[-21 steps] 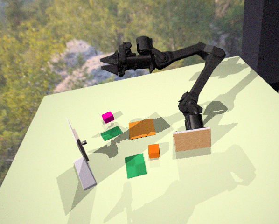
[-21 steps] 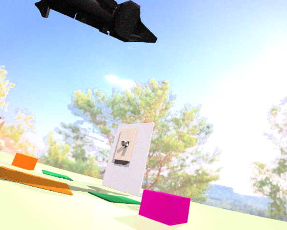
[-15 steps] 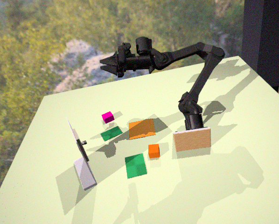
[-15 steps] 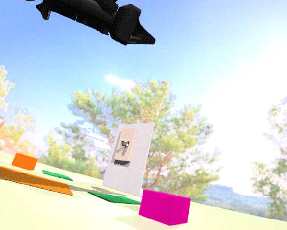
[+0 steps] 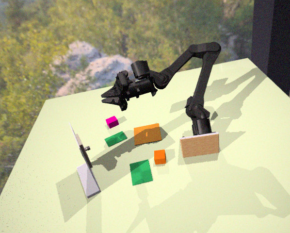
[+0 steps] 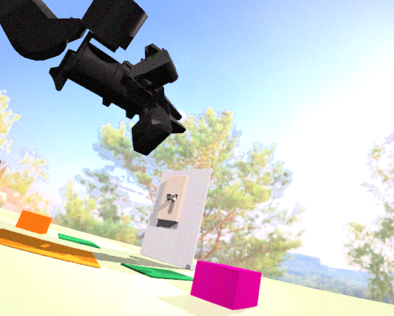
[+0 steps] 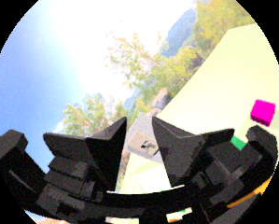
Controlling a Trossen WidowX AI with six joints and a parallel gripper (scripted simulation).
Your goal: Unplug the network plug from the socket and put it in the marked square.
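The upright pale panel (image 5: 88,179) (image 6: 171,241) stands at the left in the top view and bears a beige socket block (image 6: 177,184) (image 7: 136,139). The small grey plug (image 5: 87,148) (image 6: 171,197) sticks out of the block's front; its tab is too small to make out. My gripper (image 5: 102,98) (image 6: 182,124) (image 7: 139,119) is partly open and empty, high above the table and well away from the panel. A flat green square (image 5: 141,173) and a flat orange patch (image 5: 147,134) (image 6: 43,247) lie on the table; I cannot tell which is the marked square.
A magenta block (image 5: 112,122) (image 6: 221,284) (image 7: 262,112) and a flat green strip (image 5: 116,139) (image 6: 158,272) lie near the panel. An orange cube (image 5: 160,157) (image 6: 33,222) sits beside the green square. A wood-faced box (image 5: 200,146) stands in front of the arm's base.
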